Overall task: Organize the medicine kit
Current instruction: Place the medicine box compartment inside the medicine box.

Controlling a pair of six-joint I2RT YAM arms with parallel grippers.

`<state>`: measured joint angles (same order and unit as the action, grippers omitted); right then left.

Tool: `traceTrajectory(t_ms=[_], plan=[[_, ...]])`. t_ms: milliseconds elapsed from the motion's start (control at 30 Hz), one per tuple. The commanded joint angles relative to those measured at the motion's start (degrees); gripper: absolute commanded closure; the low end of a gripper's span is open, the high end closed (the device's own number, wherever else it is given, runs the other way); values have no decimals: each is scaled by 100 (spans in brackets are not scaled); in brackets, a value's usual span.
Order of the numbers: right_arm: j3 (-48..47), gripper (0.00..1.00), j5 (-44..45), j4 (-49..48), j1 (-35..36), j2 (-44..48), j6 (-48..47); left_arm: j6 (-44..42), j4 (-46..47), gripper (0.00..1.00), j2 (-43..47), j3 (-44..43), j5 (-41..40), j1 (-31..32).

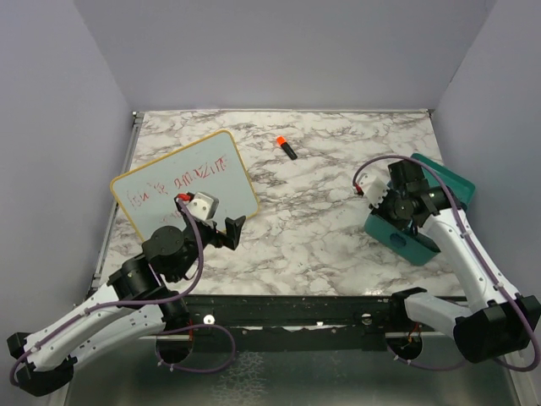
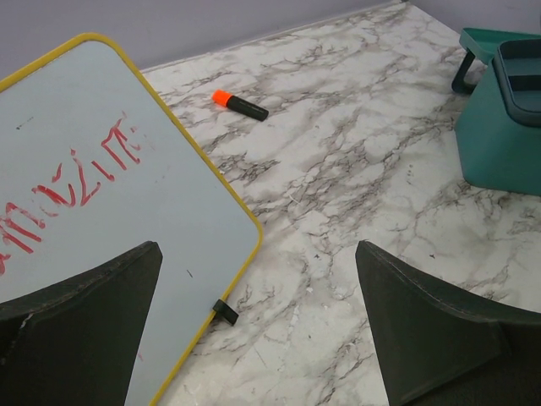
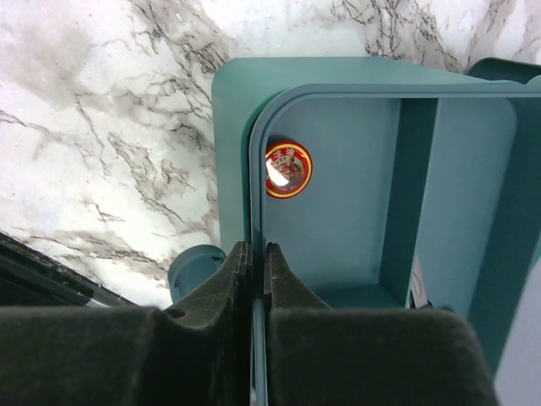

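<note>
The teal medicine kit [image 1: 412,239] stands at the table's right edge, its lid [image 1: 450,175] tipped back behind it; its side also shows in the left wrist view [image 2: 494,139]. My right gripper [image 3: 258,250] is shut on the thin left wall of the kit's tray insert [image 3: 338,152], one finger inside and one outside. A small round red tin [image 3: 288,168] lies in the tray's large compartment, left of a divider [image 3: 412,186]. My left gripper [image 2: 258,326] hangs wide open and empty over the whiteboard's near right corner, far from the kit.
A yellow-framed whiteboard [image 1: 182,186] with red writing lies at the left. A black marker with an orange cap [image 1: 286,147] lies on the marble near the back middle. The right arm [image 1: 461,254] reaches over the kit.
</note>
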<state>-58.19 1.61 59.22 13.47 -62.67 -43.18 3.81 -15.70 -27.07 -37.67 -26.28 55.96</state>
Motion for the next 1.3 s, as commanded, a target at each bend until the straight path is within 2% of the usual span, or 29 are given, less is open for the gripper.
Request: traceTrajectory(t_ms=[0,167,533,700,900,1100,1267], plan=[[-353,86,-212,100,-38,-188,-153,-29,92,1,-138,37,161,2],[-136,81,-239,58,-38,-112,-219,13,65,1,-84,55,141,2],[-520,68,-270,240,-38,-219,-51,-9,68,1,-87,40,132,2],[-787,63,-596,213,-38,-273,-57,-14,73,1,-114,30,157,2],[-992,60,-647,161,-38,-289,36,-6,48,1,-26,36,142,2],[-1063,59,-493,-489,-38,-285,127,-4,46,1,3,24,205,2],[-1116,59,212,-1367,-38,-530,1069,-4,50,1,96,22,217,1]])
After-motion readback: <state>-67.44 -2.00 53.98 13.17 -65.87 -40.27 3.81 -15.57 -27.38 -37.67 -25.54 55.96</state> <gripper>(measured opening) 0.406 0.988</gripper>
